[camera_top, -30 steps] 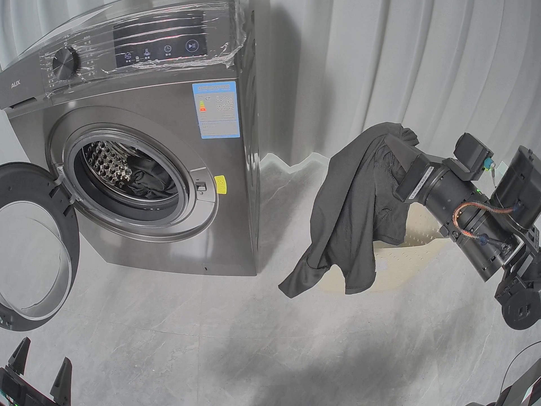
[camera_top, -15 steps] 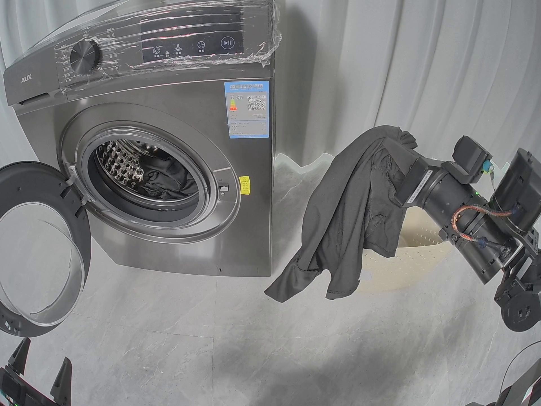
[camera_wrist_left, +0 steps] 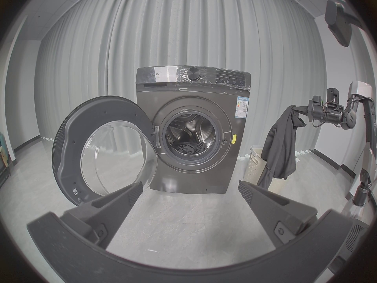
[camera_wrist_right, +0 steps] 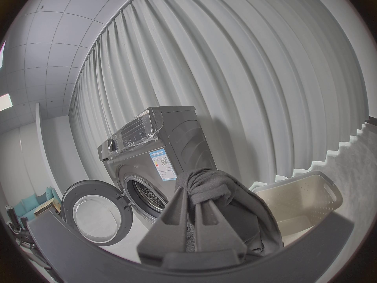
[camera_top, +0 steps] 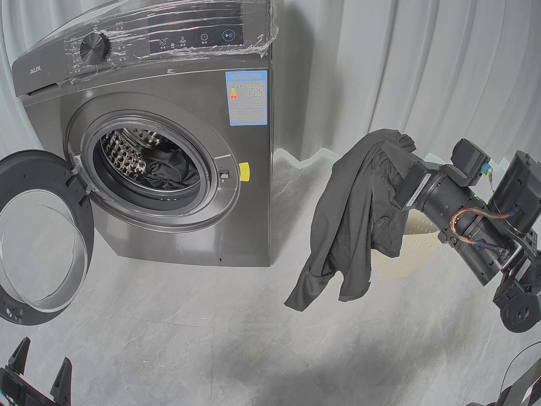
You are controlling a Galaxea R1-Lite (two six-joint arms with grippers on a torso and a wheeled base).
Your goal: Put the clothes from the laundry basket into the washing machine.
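Status of right gripper (camera_wrist_right: 192, 196): the fingers are pressed together on a dark garment (camera_top: 349, 215), pinching a bunched fold near its top. The garment hangs free in the air from that hold, and its lowest tail is clear of the floor (camera_top: 169, 339). It hangs in front of the cream laundry basket (camera_top: 416, 245), which stands on the floor beside the right side of the washing machine (camera_top: 186, 85).

Status of left gripper (camera_wrist_left: 189, 184): the fingers are spread wide apart and hold nothing. It is low at the robot's left, facing the machine.

Washing machine: the round door (camera_top: 34, 164) is swung fully open to the left. A dark piece of clothing (camera_top: 169, 170) lies at the bottom of the drum. Plastic film covers the control panel. A white curtain (camera_top: 422, 57) hangs behind the machine and basket.

Change from the earlier frames: the whole head view has shifted over the last second, so the camera has moved, and the machine's new place in the picture is not a move of the machine. The right arm sits at nearly the same place in the view, with its grip on the garment unchanged. The garment's lower tail has swung inward and now hangs more directly under the gripper. The left gripper is unchanged.
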